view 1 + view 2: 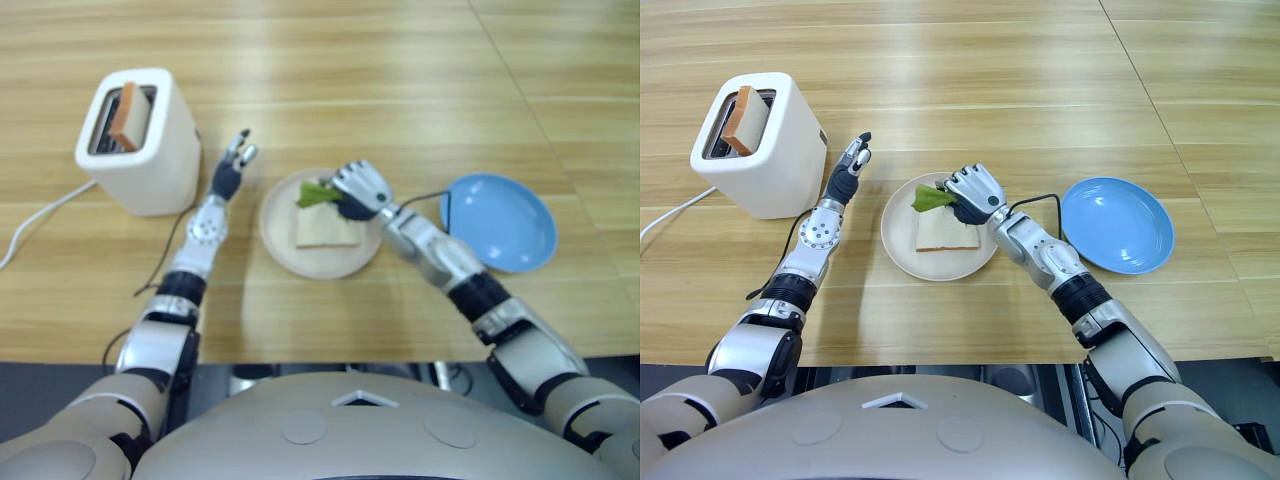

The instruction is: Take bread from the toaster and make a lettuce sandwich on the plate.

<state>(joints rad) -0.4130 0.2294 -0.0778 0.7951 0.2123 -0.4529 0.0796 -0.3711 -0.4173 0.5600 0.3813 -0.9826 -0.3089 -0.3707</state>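
A white toaster [145, 140] stands at the left with one slice of bread [125, 113] sticking out of its slot. A tan plate [287, 245] in the middle holds a bread slice [322, 231]. My right hand [362, 190] hangs over the plate, shut on a green lettuce leaf [315, 194] just above that slice's far edge. My left hand [232, 168] hovers between the toaster and the plate, fingers stretched out and holding nothing.
A blue plate [505, 222] lies to the right of the tan plate. A thin dark cable [425, 197] runs beside it. The toaster's white cord [35, 225] trails off to the left. A dark cord [165, 255] runs under my left arm.
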